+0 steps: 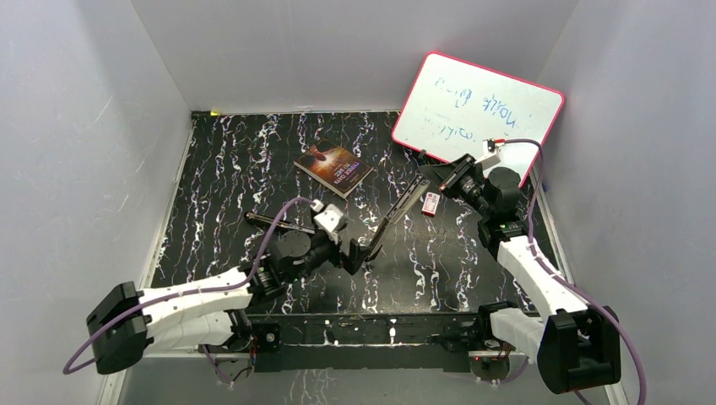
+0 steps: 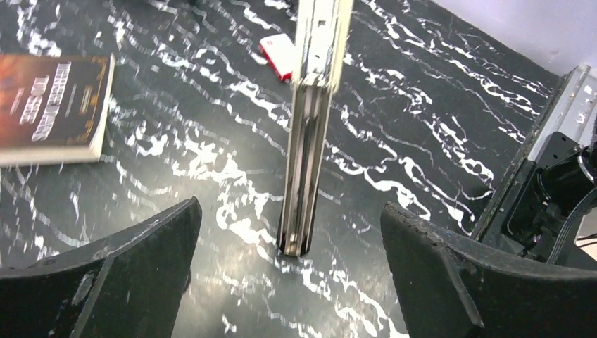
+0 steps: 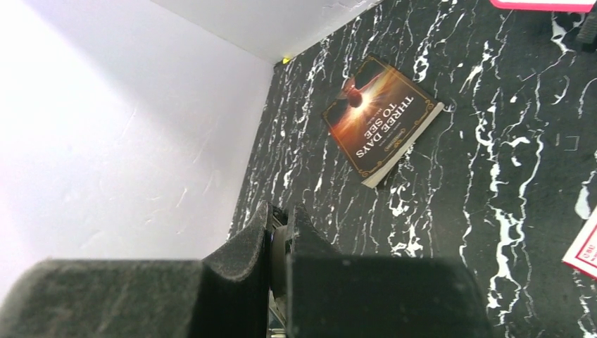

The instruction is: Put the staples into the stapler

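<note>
Counted in view: one stapler point(image 1: 397, 215), one staple box point(image 1: 431, 203), one book point(image 1: 334, 166), one whiteboard point(image 1: 477, 105) propped at the far right.

Staple box: white and red, lying flat. Contents not visible, so staples presumed inside but not confirmed.

Stapler: hinged open and tilted. Lower end in the air above table between the fingers of left gripper point(image 2: 288, 208), touched by neither.

Left gripper: spread wide, holding nothing.

Right gripper point(image 3: 281, 211): pressed together on raised end of stapler.

Staple box just beside right gripper, well apart from left gripper.

Book point(image 3: 384, 116): "THREE DAYS TO SEE"
</note>
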`<action>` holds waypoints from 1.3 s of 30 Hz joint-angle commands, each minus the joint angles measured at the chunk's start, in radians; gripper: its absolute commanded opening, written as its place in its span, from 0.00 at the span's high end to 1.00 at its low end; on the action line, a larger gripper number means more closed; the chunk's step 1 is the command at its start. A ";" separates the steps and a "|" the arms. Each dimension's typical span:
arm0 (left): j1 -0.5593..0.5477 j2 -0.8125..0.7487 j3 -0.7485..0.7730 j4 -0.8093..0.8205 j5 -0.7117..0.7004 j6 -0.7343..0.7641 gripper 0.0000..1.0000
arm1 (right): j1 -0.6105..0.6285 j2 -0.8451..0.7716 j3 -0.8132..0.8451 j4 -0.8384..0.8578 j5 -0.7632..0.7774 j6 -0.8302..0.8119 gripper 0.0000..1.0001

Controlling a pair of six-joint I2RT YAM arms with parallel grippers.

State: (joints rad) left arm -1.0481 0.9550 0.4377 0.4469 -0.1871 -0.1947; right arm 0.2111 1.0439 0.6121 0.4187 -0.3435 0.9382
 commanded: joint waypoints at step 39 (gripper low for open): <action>0.003 0.196 0.192 -0.072 0.177 0.224 1.00 | 0.000 -0.126 -0.038 0.024 0.010 0.094 0.75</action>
State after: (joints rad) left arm -1.0431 1.2533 0.6483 0.4690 -0.0486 -0.0360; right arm 0.2226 0.9554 0.5426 0.4480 -0.3893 1.0718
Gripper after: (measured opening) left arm 0.262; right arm 0.163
